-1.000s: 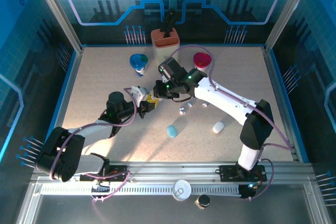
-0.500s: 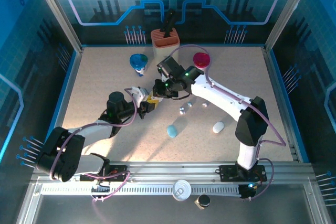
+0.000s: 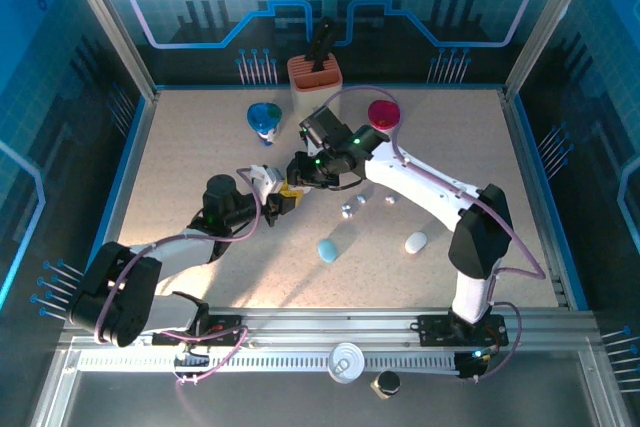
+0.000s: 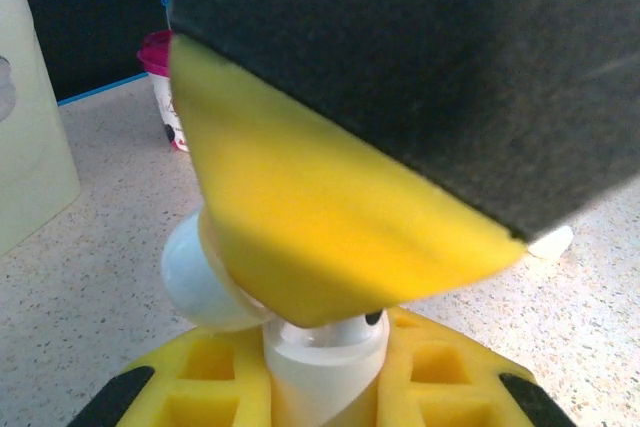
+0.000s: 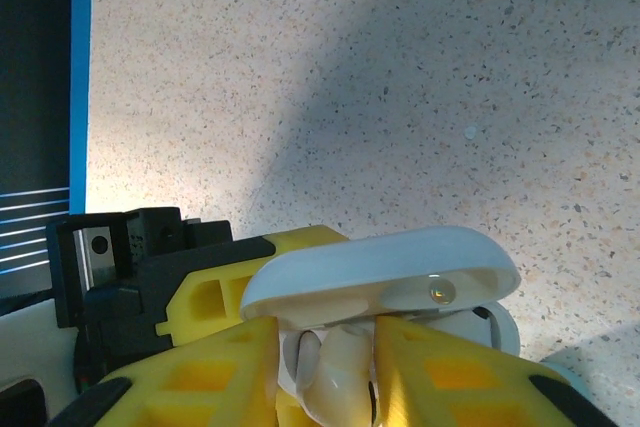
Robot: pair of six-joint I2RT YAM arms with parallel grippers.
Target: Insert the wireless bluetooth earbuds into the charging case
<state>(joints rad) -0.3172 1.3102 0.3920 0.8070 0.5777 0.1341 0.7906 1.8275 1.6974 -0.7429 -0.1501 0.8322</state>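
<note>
**A:** Top external view, starting at the left: why is the left gripper (image 3: pixel 283 195) parked out over the middle of the table (image 3: pixel 200 137)?

**B:** It's working as a vice. Its yellow fingers (image 4: pixel 175 397) are clamped tight on the base of the white charging case (image 5: pixel 400 267). The lid is flipped up, so the opening faces the other arm. Held like that, the case shouldn't skid when something is pressed into it.

**A:** And the right gripper (image 5: pixel 328 382)?

**B:** It hangs directly over the left fingers, tips nearly touching them. One white earbud (image 5: pixel 338 387) sits between its pads, just under the raised lid. The gap between the pads is narrow. I can't tell whether they pinch the bud or merely flank it.

**A:** So is the bud in?

**B:** I'd judge it's at the well or partway down, not clearly seated. The lid is open too, so the job isn't finished.

**A:** Anything to the right of the fingers?

**B:** Loose earbuds (image 3: pixel 362 200) lie on the table near the right fingers, on their right. A blue case (image 3: pixel 327 248) and another white case (image 3: pixel 416 242) lie farther off, toward the arm bases and well apart from both grippers. I'd guess they're spares, left where either arm can reach them.
</note>
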